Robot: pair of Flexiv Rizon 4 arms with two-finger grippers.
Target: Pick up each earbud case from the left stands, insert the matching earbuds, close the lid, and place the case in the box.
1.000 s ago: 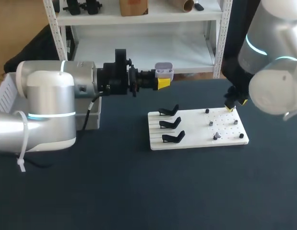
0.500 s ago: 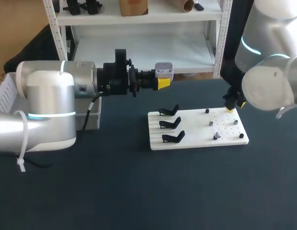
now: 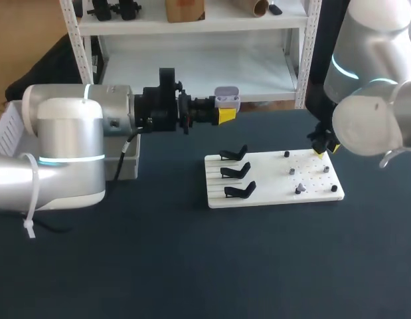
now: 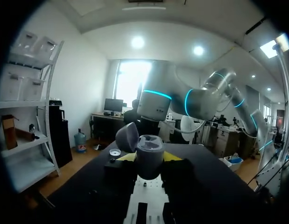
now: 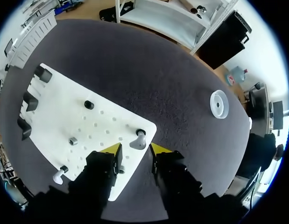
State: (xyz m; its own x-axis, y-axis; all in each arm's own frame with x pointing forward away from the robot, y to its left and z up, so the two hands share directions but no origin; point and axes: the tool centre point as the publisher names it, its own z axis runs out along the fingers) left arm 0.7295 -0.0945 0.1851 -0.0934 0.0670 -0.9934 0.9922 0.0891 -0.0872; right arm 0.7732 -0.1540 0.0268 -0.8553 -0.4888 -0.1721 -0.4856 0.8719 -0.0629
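— What lies nearest?

— A white pegboard [image 3: 271, 194], flat and matte, on the dark, fine-grained table [image 3: 192, 266], with its long side running across. Three glossy black stands [image 3: 240, 191] sit on its left part, one behind another, each a low curved cradle. Small pale earbuds [image 3: 299, 189] sit upright on pegs on its right part.

— And the right arm?

— It comes down steeply from the right, with the wrist bent so the fingers point at the board's far right corner. The right gripper [image 5: 136, 150] is parted and holds nothing. One earbud [image 5: 139, 140] stands between the yellow tips, and as far as the wrist view shows, neither tip touches it.

— Where is the case?

— Farther back, above the table's far edge and clear of the board. The left arm lies level, stretched sideways from the left. The left gripper [image 4: 149, 157] is closed on the earbud case [image 4: 149, 149] from both sides. The case is a smooth, rounded pale shell. Its long axis is level, and its open top is turned upward. Its lid [image 4: 127, 136] is swung back and leans off to one side of the body.
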